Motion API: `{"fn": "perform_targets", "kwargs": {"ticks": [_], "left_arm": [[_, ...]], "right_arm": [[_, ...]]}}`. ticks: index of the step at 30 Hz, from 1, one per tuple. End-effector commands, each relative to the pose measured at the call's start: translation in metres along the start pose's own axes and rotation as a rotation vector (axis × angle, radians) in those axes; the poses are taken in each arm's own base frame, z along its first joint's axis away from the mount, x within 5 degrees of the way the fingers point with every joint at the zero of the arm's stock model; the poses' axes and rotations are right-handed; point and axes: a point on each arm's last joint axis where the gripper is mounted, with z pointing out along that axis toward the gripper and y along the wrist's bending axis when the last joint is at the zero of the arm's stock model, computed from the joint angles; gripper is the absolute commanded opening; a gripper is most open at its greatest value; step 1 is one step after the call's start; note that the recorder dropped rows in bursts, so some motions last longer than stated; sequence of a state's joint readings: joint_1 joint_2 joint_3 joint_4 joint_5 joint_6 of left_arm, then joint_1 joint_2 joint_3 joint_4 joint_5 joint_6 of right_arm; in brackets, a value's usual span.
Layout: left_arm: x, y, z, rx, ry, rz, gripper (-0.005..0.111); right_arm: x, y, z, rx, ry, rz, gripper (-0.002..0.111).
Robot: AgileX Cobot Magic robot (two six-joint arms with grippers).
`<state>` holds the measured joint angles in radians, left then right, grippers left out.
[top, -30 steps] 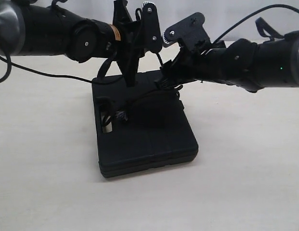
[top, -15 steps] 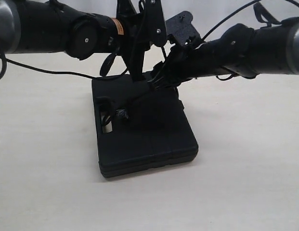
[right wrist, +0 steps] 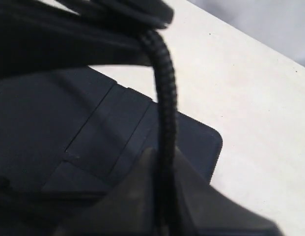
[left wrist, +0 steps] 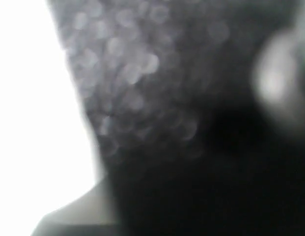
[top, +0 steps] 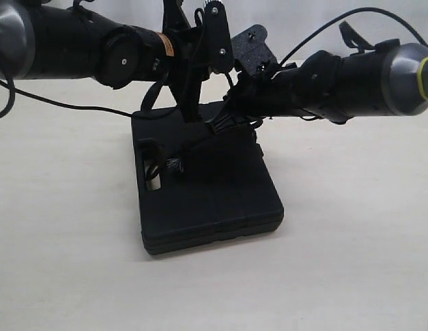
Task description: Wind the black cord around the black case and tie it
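The black case (top: 207, 200) lies flat on the table, its handle slot toward the left. The black cord's knot and frayed tuft (top: 174, 164) rest on the lid, and the strand rises toward the back right. My right gripper (top: 222, 124) hovers over the case's far edge. In the right wrist view it (right wrist: 162, 157) is shut on the braided black cord (right wrist: 165, 108), which runs up from between its fingers (right wrist: 127, 196) above the case (right wrist: 54, 128). My left gripper (top: 190, 114) points down at a steep slant just beside it. The left wrist view is a dark blur, so its jaws cannot be read.
A thin robot cable (top: 62, 105) trails across the table from the left arm. Another cable (top: 338, 24) arcs above the right arm. Pale tabletop (top: 351, 262) surrounds the case on all sides.
My right arm has swung left toward the left gripper, and its jaws have shut on the cord. The left gripper has stayed over the case's far edge.
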<state>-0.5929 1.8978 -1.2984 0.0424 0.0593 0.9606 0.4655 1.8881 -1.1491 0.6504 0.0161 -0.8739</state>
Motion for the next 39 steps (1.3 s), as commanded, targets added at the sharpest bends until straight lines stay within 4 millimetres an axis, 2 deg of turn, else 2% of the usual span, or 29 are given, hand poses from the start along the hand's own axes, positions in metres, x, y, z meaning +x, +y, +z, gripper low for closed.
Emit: {"fn": "perform_targets", "kwargs": {"ticks": [1,3,5,10,13,17,20,22,26,34,39], "left_arm": [[-0.001,0.001,-0.002,-0.003,-0.002,-0.020,0.038],[-0.001,0.002,-0.005,0.011,0.008,-0.018,0.054],[-0.003,0.005,-0.011,0.008,0.008,-0.017,0.062],[-0.008,0.011,-0.034,0.065,0.039,-0.070,0.063],[-0.005,0.004,-0.031,0.126,0.065,-0.126,0.063],[0.002,-0.008,-0.022,0.202,0.116,-0.123,0.063],[0.003,-0.022,-0.014,0.262,0.139,-0.118,0.057],[-0.001,-0.033,-0.006,0.291,0.140,-0.103,0.049],[-0.007,-0.051,0.011,0.290,0.108,-0.059,0.036],[0.006,-0.075,0.037,0.323,0.136,-0.015,0.031],[0.014,-0.087,0.040,0.413,0.183,0.042,0.006]], "right_arm": [[0.003,-0.013,-0.003,0.055,-0.018,0.006,0.004],[0.008,-0.024,-0.003,0.084,-0.014,0.045,0.004],[0.011,-0.034,-0.004,0.105,-0.010,0.091,0.004],[0.018,-0.053,-0.006,0.134,0.000,0.244,0.004],[0.015,-0.050,-0.008,0.125,-0.006,0.267,0.004],[0.004,-0.050,-0.022,0.108,-0.030,0.280,0.004],[-0.005,-0.049,-0.036,0.089,-0.049,0.282,0.004],[-0.009,-0.048,-0.043,0.073,-0.054,0.290,0.004],[-0.010,-0.047,-0.047,0.061,-0.052,0.298,0.004],[-0.011,-0.048,-0.051,0.072,-0.066,0.295,0.004],[-0.014,-0.050,-0.062,0.088,-0.094,0.289,0.004]]}}
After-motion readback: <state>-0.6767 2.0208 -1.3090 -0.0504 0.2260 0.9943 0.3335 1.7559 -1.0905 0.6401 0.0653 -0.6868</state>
